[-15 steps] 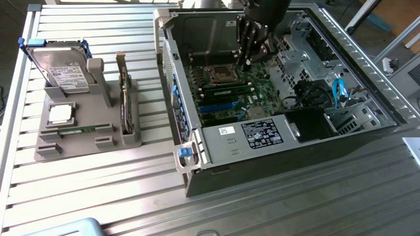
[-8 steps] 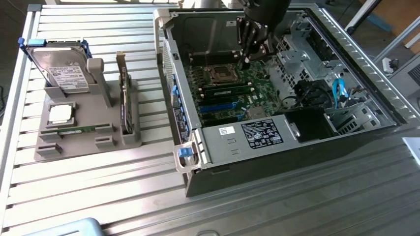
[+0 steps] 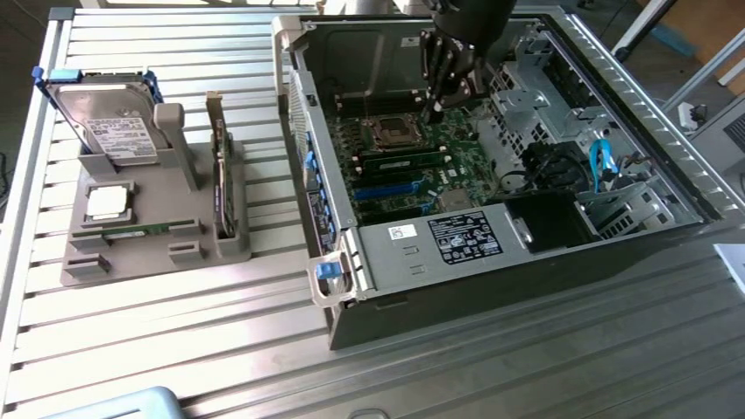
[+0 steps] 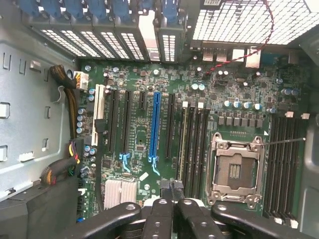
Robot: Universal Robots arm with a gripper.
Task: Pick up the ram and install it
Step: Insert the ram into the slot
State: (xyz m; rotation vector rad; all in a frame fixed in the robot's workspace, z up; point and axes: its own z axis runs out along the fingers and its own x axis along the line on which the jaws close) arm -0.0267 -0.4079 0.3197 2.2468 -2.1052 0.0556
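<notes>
Green is showing among the slots (image 3: 410, 172) beside the socket (image 3: 390, 131): the ram (image 3: 402, 161) is lying along one of them inside the case (image 3: 652, 113), well apart from the grey holder (image 3: 152, 253) outside on the table. You are holding the gripper (image 3: 434, 112) low over the board with its fingers pressed fully together, and I am seeing nothing gripped between them; in the wrist view the fingertips (image 4: 159, 209) are hanging over one end of the slot bank. Whether the stick is latched at both ends I cannot tell. You are working close to trouble here. If you are bearing down off the stick's middle, it is likely to rock, leaving one end proud and its clip unlatched. If the tips are landing beside the stick instead of on its edge, they are pushing on a bare slot or on the small parts around it. Drifting towards the open socket is risking bent pins. Too much force is flexing the board.
</notes>
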